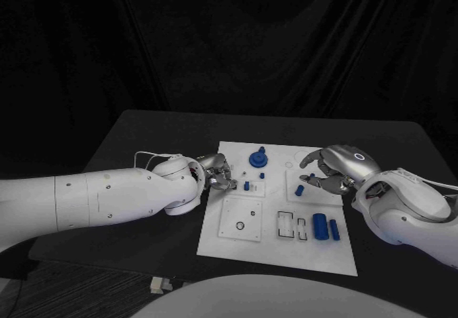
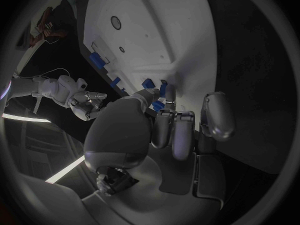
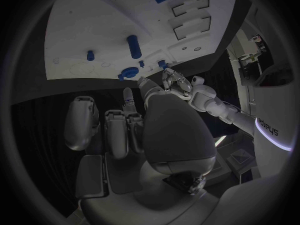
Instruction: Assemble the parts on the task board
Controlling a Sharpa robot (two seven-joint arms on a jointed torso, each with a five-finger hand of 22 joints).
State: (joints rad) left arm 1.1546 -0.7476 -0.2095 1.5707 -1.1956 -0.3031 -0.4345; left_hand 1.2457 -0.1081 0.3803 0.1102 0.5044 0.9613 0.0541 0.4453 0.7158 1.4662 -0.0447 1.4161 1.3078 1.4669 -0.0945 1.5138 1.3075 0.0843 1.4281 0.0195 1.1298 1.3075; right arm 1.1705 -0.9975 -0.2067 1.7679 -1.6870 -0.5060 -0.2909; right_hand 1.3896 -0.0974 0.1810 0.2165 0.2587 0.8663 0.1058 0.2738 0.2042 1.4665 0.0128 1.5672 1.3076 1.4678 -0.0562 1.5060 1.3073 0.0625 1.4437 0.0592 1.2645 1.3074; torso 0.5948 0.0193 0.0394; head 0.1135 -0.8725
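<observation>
Fingers: left hand (image 1: pixel 216 173) curled beside small blue peg (image 1: pixel 246 186), grip untellable; right hand (image 1: pixel 336 169) spread above blue cylinder (image 1: pixel 300 190). Step: holding still. Next: pinch, seat in task board (image 1: pixel 276 255).

Black table with the task board

The black table (image 1: pixel 153 136) carries the white task board (image 1: pixel 276 255), lying flat near its middle.

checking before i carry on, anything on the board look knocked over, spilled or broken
Nothing stands out. The task board lies flat on the table, two blue cylinders lie side by side near its right edge, and the round blue part sits at the far edge.
</observation>
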